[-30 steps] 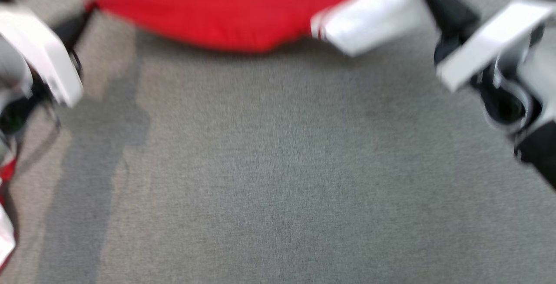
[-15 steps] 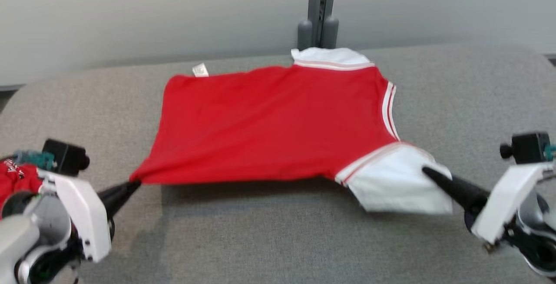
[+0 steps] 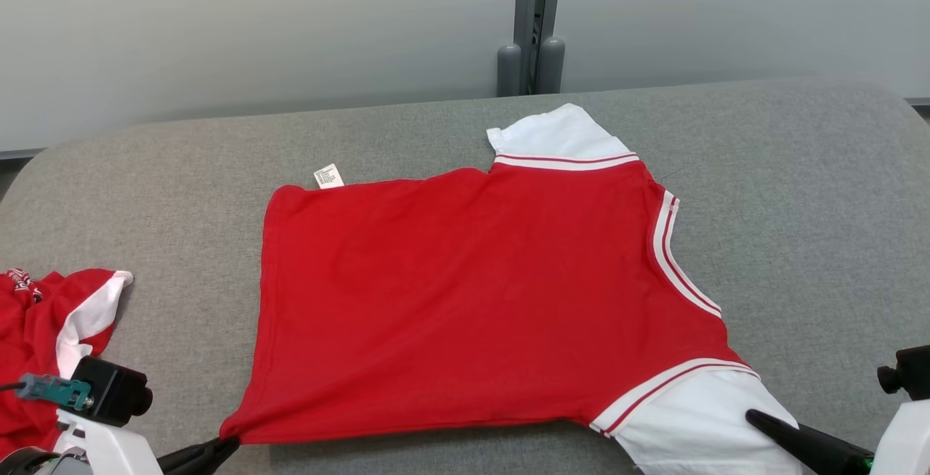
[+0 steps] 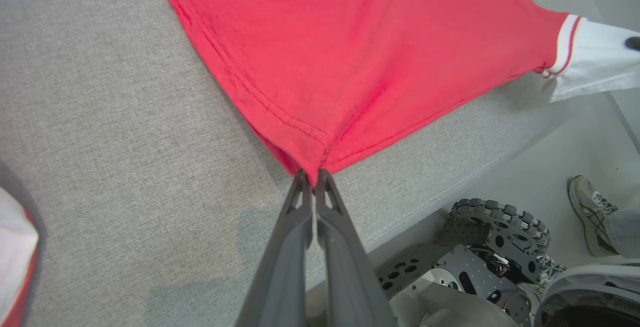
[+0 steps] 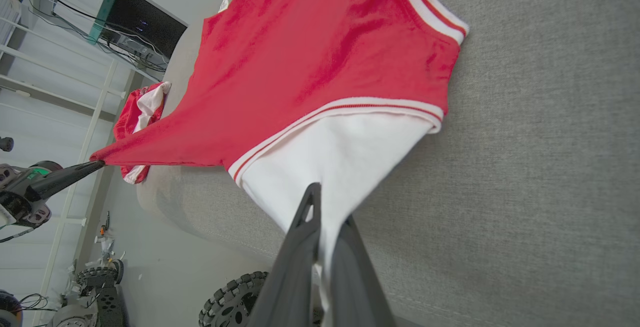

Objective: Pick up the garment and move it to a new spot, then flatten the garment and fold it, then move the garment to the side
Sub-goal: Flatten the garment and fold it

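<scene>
Two steps at most look done. The shirt lies spread across the middle of the worktop, its red body mostly smooth and one sleeve flat toward the worktop's back edge. Along the worktop's near edge it is stretched taut. The left hand is pinched closed on the hem corner, and the right hand is closed on the white near sleeve. The pick-up and shift seem finished or nearly so. Flattening appears under way, since the near edge is held rather than laid down. No fold shows, so folding and moving aside remain. Another red garment sits bunched at the worktop's left end.
</scene>
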Controlling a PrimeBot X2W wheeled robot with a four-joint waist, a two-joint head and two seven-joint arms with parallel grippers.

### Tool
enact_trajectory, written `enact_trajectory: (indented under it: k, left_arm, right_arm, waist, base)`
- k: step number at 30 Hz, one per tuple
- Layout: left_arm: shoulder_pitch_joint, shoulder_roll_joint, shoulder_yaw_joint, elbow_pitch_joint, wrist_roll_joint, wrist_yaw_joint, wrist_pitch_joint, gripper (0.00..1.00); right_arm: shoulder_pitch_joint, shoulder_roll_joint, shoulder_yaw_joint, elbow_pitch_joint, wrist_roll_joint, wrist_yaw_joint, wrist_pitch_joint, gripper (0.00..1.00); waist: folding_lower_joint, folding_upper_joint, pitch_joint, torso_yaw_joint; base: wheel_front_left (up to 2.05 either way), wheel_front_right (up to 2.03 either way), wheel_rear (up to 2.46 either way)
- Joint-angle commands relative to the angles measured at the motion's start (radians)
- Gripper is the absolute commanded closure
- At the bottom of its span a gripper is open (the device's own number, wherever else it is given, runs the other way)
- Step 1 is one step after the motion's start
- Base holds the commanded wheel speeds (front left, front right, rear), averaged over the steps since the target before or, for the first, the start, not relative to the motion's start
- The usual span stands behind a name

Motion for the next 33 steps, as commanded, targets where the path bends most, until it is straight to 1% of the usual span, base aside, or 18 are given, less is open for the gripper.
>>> enact_trajectory:
  k: [1,3,5,8,11,12,13,14,18,19,20,21,22,26,33]
  left_arm:
    - [0.010,0.009,0.005,-0.007,-0.011,0.004,0.004,1.00]
    - [-0.004,0.010,0.009,-0.015,-0.017,0.001,0.017,1.00]
    - [-0.024,0.004,0.015,-0.011,-0.032,-0.013,0.039,1.00]
    - [-0.057,0.001,0.024,0.012,-0.066,-0.045,0.098,1.00]
    - [-0.110,-0.003,0.034,0.061,-0.090,-0.075,0.180,1.00]
    - [-0.132,-0.010,0.040,0.081,-0.095,-0.085,0.202,1.00]
    - [-0.171,-0.027,0.047,0.121,-0.107,-0.108,0.251,1.00]
    - [-0.193,-0.037,0.051,0.142,-0.109,-0.120,0.275,1.00]
    - [-0.267,-0.077,0.054,0.233,-0.139,-0.158,0.380,1.00]
    - [-0.282,-0.087,0.054,0.256,-0.147,-0.164,0.407,1.00]
    - [-0.282,-0.087,0.054,0.256,-0.147,-0.164,0.407,1.00]
    - [-0.297,-0.098,0.054,0.279,-0.154,-0.171,0.433,1.00]
    - [-0.326,-0.114,0.053,0.325,-0.168,-0.180,0.480,1.00]
    - [-0.367,-0.137,0.048,0.402,-0.181,-0.195,0.548,1.00]
    - [-0.411,-0.176,0.056,0.475,-0.175,-0.215,0.574,1.00]
  right_arm:
    - [0.003,-0.011,0.001,-0.006,-0.003,0.000,-0.010,1.00]
    - [-0.015,-0.016,0.004,-0.010,-0.005,0.000,-0.007,1.00]
    - [-0.037,-0.013,0.009,-0.011,-0.004,0.000,0.009,1.00]
    - [-0.070,0.000,0.018,-0.009,0.026,0.000,0.057,1.00]
    - [-0.122,0.012,0.019,0.000,0.057,0.000,0.109,1.00]
    - [-0.142,0.022,0.016,0.003,0.068,0.000,0.123,1.00]
    - [-0.178,0.036,0.012,0.017,0.087,0.000,0.152,1.00]
    - [-0.199,0.041,0.010,0.032,0.095,0.000,0.167,1.00]
    - [-0.275,0.073,0.008,0.097,0.145,0.000,0.233,1.00]
    - [-0.291,0.079,0.008,0.116,0.159,0.000,0.249,1.00]
    - [-0.291,0.079,0.008,0.116,0.159,0.000,0.249,1.00]
    - [-0.306,0.086,0.009,0.137,0.175,0.000,0.264,1.00]
    - [-0.335,0.099,0.009,0.178,0.204,0.000,0.289,1.00]
    - [-0.379,0.128,0.005,0.243,0.239,0.000,0.307,1.00]
    - [-0.419,0.169,-0.007,0.298,0.246,0.000,0.288,1.00]
  waist:
    - [0.0000,0.0000,0.008,-0.002]
    - [0.0000,0.0000,0.016,-0.003]
    - [0.0000,0.0000,0.027,-0.005]
    - [0.0000,0.0000,0.045,-0.008]
    - [0.0000,0.0000,0.067,-0.010]
    - [0.0000,0.0000,0.075,-0.011]
    - [0.0000,0.0000,0.092,-0.014]
    - [0.0000,0.0000,0.101,-0.015]
    - [0.0000,0.0000,0.138,-0.016]
    - [0.0000,0.0000,0.146,-0.016]
    - [0.0000,0.0000,0.146,-0.016]
    - [0.0000,0.0000,0.152,-0.017]
    - [0.0000,0.0000,0.163,-0.018]
    - [0.0000,0.0000,0.176,-0.018]
    - [0.0000,0.0000,0.192,-0.021]
  base:
    - [0.00,0.00,0.00]
    - [0.00,0.00,0.00]
    - [0.00,0.00,0.00]
    - [0.00,0.00,0.00]
    - [0.00,0.00,0.00]
    - [0.00,0.00,0.00]
    - [0.00,0.00,0.00]
    - [0.00,0.00,0.00]
    - [0.00,0.00,0.00]
    - [0.00,0.00,0.00]
    - [0.00,0.00,0.00]
    - [0.00,0.00,0.00]
    - [0.00,0.00,0.00]
    - [0.00,0.00,0.00]
    - [0.00,0.00,0.00]
